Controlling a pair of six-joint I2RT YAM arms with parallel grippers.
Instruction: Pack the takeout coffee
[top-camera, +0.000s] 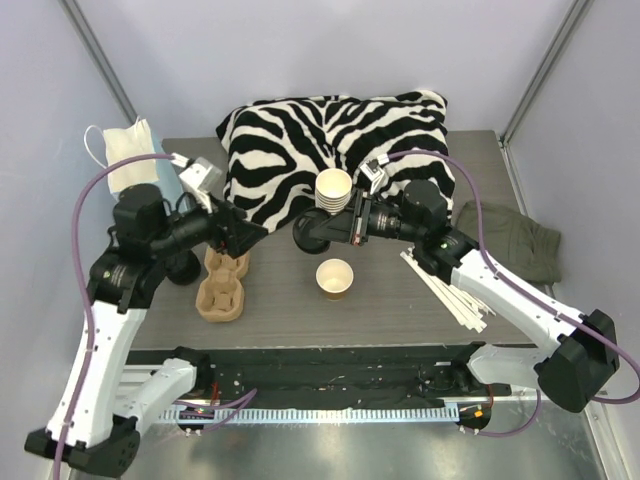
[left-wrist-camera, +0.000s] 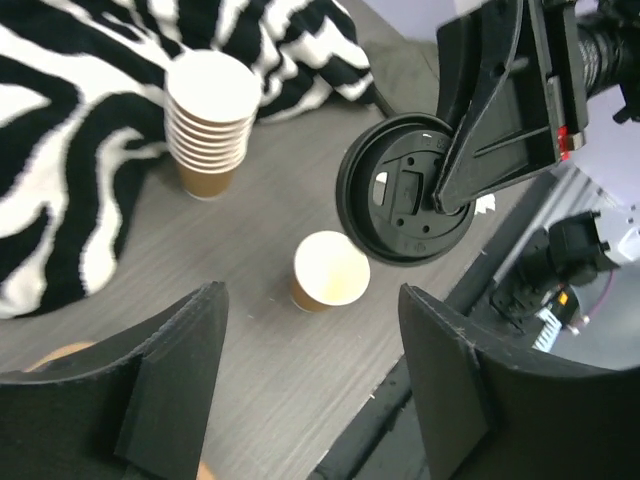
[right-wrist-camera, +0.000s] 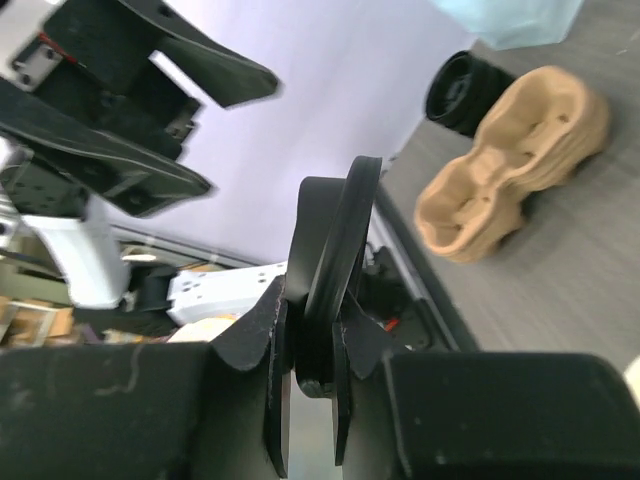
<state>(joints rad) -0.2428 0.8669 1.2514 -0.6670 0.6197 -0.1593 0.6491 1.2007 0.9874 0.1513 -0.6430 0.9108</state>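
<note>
We are looking down between the two black fingers (left-wrist-camera: 170, 390) of the left gripper (left-wrist-camera: 310, 385), which are standing wide apart with nothing between them. Beyond them, a lidless paper cup (left-wrist-camera: 330, 270) is sitting upright on the grey table (left-wrist-camera: 240, 220). Above it in the picture, the right gripper (left-wrist-camera: 447, 195) is pinching the edge of a black lid (left-wrist-camera: 385, 190). A stack of paper cups (left-wrist-camera: 208, 120) is standing beside a zebra-striped cushion (left-wrist-camera: 70, 170).
</note>
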